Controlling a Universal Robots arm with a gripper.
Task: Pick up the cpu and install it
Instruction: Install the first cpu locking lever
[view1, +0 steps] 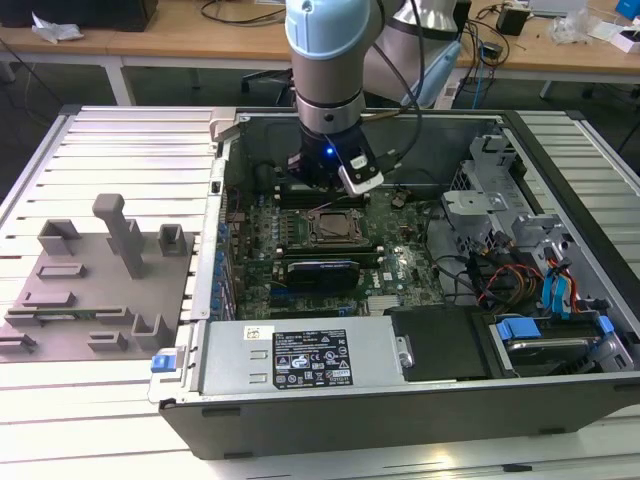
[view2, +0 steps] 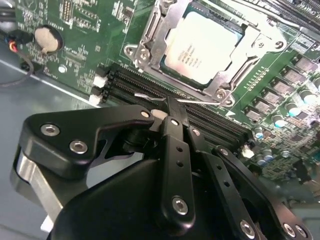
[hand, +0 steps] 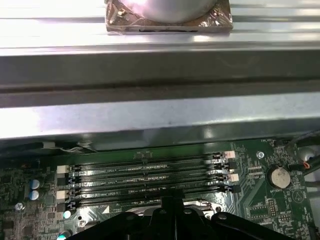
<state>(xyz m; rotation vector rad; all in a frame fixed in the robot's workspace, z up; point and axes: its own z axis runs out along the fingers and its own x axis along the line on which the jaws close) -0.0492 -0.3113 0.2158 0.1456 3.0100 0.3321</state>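
The cpu (view2: 205, 47), a flat square chip with a silvery-grey top, lies inside the metal-framed socket (view2: 150, 35) of the green motherboard (view2: 80, 25). The socket's frame lies flat around it. My gripper (view2: 171, 106) hangs a short way from the socket, over the black memory slots (view2: 135, 85) beside it. Its fingers are shut with nothing between them, and it does not touch the cpu. In the exterior view the gripper (view1: 325, 188) sits just behind the socket (view1: 335, 228), inside the open computer case (view1: 300, 370).
Memory slots (hand: 150, 175) and the case's back wall (hand: 160, 115) lie ahead of the gripper (hand: 172, 202). Drive cages and cables (view1: 520, 260) fill the case towards the exterior view's right. A grey fixture plate with plastic blocks (view1: 95, 275) lies at its left.
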